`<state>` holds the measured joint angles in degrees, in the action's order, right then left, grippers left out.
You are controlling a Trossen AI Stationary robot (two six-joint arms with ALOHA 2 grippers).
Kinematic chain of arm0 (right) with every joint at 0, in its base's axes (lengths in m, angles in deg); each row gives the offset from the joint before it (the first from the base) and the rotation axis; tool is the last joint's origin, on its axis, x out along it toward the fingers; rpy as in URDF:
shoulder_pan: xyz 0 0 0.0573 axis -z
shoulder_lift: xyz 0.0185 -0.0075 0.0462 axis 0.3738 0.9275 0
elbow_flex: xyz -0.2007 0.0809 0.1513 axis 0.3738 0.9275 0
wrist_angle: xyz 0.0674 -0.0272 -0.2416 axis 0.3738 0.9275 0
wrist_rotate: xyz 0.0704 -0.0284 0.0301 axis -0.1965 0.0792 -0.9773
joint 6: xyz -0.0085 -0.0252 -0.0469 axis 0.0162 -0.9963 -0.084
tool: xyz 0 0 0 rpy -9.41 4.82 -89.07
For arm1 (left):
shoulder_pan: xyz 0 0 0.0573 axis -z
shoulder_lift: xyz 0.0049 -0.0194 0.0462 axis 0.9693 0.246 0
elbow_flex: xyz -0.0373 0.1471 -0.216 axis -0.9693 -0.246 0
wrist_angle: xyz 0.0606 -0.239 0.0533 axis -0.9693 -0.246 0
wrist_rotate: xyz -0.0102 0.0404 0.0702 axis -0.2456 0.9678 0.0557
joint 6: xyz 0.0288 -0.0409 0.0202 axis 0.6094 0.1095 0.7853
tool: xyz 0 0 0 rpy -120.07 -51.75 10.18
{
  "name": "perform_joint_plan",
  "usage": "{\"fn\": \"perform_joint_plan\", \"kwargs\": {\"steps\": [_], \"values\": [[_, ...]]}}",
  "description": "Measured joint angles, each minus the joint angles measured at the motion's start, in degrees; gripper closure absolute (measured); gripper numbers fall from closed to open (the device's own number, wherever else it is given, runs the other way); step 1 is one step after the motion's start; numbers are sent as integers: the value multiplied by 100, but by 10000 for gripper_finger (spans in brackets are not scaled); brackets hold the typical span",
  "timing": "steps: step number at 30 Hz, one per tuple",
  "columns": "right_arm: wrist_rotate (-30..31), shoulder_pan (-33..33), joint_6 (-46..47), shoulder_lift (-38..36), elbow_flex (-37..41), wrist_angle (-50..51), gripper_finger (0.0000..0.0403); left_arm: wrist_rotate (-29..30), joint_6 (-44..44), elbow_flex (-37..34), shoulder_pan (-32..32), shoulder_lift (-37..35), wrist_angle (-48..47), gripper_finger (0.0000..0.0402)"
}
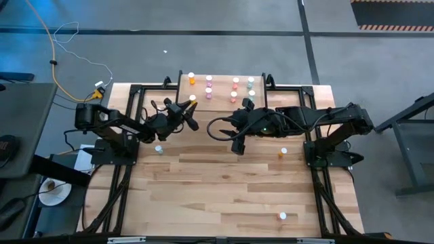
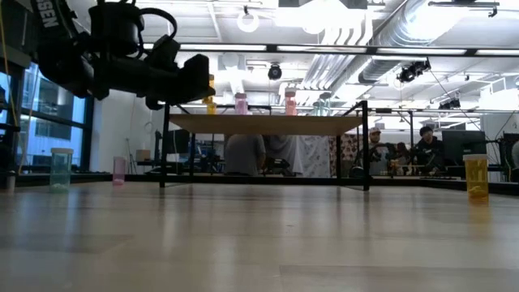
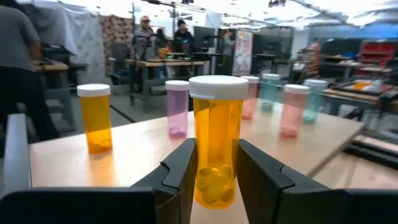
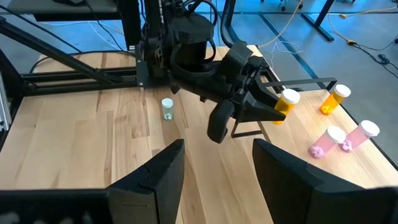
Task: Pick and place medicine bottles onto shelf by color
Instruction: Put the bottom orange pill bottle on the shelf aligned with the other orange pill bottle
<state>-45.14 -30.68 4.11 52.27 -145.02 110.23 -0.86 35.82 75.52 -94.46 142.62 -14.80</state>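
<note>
The shelf (image 1: 224, 102) stands at the table's far middle and carries several upright bottles: one orange (image 1: 192, 78), some pink (image 1: 209, 87) and some teal (image 1: 251, 87). At the shelf's left end my left gripper (image 1: 192, 106) is shut on another orange bottle with a white cap (image 3: 214, 143), which stands over the shelf top (image 3: 137, 155). My right gripper (image 4: 217, 155) hangs open over the table's middle, in front of the shelf (image 4: 348, 162), with nothing between its fingers. My left gripper pinches the orange bottle's lower body (image 3: 214, 158) between its two fingers (image 3: 180, 174), one on either side. The fingers lie level and come from the table's left side. The bottle stands upright, its cap (image 3: 217, 87) above the fingers. Whether its base touches the shelf, I cannot tell.
On the tabletop stand a teal bottle (image 1: 158, 148) under the left arm, an orange one (image 1: 283, 153) under the right arm and another (image 1: 283, 216) near the front right. The low view also shows a pink bottle (image 2: 119, 169) on the table. People sit in the room behind.
</note>
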Motion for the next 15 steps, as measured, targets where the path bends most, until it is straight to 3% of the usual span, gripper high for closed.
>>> {"fn": "perform_joint_plan", "kwargs": {"steps": [15], "values": [[0, 0, 0, 0, 2, 37, 221, 340, 183, 96, 236, 80, -17, 310]]}}
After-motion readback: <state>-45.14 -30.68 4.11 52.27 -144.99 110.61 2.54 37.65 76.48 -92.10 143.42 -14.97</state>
